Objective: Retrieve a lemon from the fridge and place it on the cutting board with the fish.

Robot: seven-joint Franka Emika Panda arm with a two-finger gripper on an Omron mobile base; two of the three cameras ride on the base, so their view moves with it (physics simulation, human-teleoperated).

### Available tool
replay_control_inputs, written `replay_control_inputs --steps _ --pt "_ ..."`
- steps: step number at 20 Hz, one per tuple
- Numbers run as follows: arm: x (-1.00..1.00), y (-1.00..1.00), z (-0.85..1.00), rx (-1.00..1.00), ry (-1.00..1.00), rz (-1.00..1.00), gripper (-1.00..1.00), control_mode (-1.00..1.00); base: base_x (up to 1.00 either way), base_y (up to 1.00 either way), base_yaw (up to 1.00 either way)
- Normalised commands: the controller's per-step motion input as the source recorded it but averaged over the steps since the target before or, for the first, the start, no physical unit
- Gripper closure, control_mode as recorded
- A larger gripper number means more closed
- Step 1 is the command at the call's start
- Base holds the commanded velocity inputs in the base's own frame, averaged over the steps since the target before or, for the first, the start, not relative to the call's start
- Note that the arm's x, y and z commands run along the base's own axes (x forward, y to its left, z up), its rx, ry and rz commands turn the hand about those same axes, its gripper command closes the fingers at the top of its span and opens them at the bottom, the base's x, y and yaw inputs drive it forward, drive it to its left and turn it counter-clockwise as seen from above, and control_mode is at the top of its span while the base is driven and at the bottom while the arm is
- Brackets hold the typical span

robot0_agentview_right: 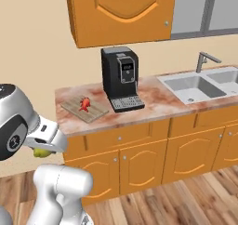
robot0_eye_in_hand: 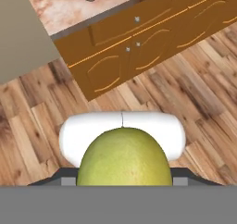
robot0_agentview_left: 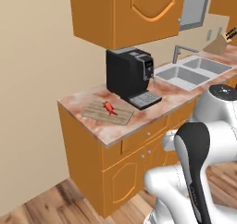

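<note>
Clamping the lemon (robot0_eye_in_hand: 123, 157) between our gripper's (robot0_agentview_right: 44, 150) jaws, we hold it low over the wooden floor (robot0_eye_in_hand: 194, 93) in front of the counter (robot0_agentview_right: 153, 103), well apart from the cutting board (robot0_agentview_right: 85, 109) where the fish (robot0_agentview_right: 85, 103) lies.

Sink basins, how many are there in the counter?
2. The near basin sits beside the coffee machine; the far basin lies just past it, cut off by the right base view's edge.

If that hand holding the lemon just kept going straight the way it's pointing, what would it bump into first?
Judging by the hand view, the hand, shut on the lemon, points down at the wooden floor in front of the cabinets. The floor would probably come first, though depth is unclear.
</note>
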Motion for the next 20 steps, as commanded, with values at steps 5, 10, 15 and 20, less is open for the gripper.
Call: replay_control_inputs --steps 5,10,15,20 --pt "0.0 0.0 0.0 0.0 0.0 0.0 1.0 1.0 0.36 0.52 -0.17" --pt "0.0 0.0 0.0 0.0 0.0 0.0 1.0 1.0 0.51 0.0 -0.02" --pt "0.0 0.0 0.0 0.0 0.0 0.0 1.0 1.0 0.63 0.0 0.0" --pt "0.0 0.0 0.0 0.0 0.0 0.0 1.0 1.0 0.32 0.0 0.0"
